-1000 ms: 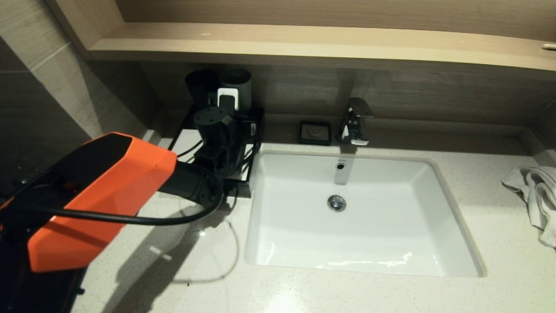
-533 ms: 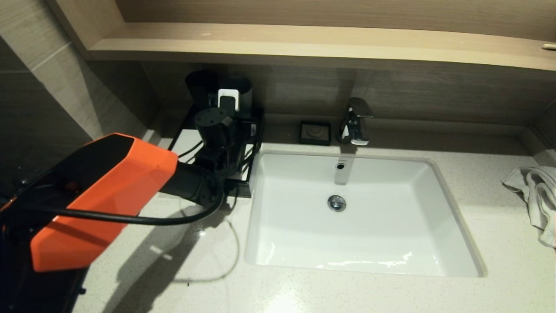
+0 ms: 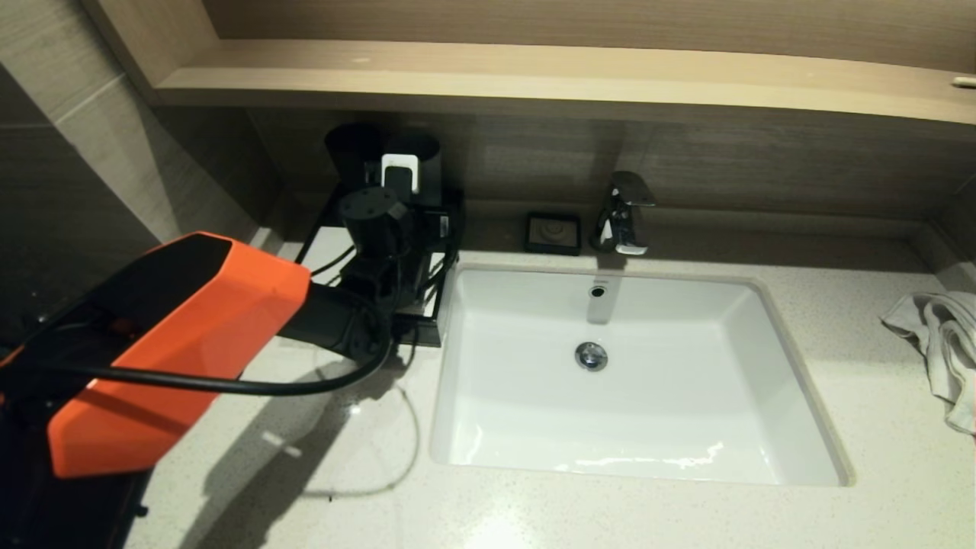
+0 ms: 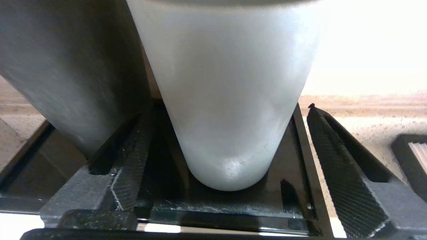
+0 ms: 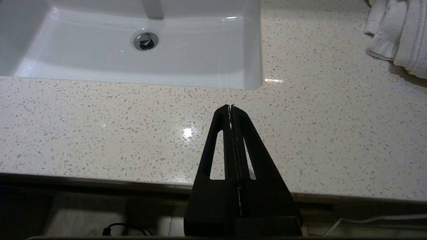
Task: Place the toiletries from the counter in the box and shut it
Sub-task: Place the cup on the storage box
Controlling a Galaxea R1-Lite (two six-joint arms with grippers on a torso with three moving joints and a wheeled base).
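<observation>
The left end effector [image 4: 220,186] is held over the black box [image 3: 427,309], which stands on the surface [image 3: 534,511] against the left edge of the white sink [image 3: 793,396], below two dark cups [image 3: 415,152]. In the left wrist view its fingers [image 4: 347,186] are spread wide on either side of a pale cup [image 4: 227,100]; nothing is seen gripped between them. No sachets are made out anywhere on the speckled surface. The right end effector [image 5: 231,108] is parked low by the front edge of the surface, its two black fingers pressed together and empty. A white towel [image 3: 942,343] is lying at the far right, and a small black dish [image 3: 553,232] is set beside the tap [image 3: 625,213].
</observation>
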